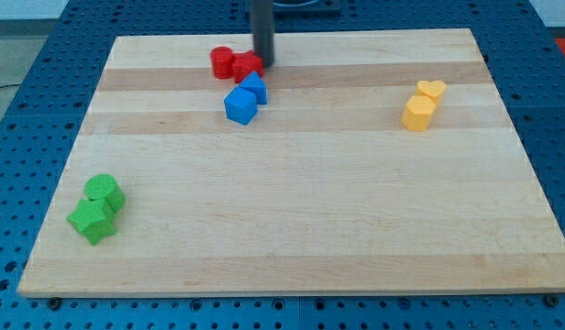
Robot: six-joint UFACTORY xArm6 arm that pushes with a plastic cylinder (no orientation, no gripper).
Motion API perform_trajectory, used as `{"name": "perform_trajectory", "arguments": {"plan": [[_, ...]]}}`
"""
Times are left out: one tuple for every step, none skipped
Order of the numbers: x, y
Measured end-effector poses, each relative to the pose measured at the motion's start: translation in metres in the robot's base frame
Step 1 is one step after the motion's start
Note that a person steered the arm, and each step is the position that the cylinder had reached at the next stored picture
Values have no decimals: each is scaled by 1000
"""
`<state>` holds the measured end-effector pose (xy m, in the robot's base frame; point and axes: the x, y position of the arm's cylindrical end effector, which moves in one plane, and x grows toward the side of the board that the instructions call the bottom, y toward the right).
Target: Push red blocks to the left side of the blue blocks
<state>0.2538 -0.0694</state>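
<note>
Red blocks, two of them, lie touching each other near the view's top of the wooden board [292, 229]: a red cylinder [222, 61] and a second red block [247, 65] whose shape I cannot make out well. Just below them sit two blue blocks [246, 98], close together. The arm has no hand, so nothing opens or holds; its rod ends in my tip [263, 62], touching the right edge of the second red block. These blocks look small, light and stiff, probably sliding easily on smooth wood. I think a push low on their right faces, through the middle, would avoid turning them.
</note>
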Motion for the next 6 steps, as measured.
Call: {"name": "perform_trajectory", "arguments": {"plan": [[-12,-58],[-13,-81],[-14,-65],[-14,-110],[-41,-80],[-58,22]]}}
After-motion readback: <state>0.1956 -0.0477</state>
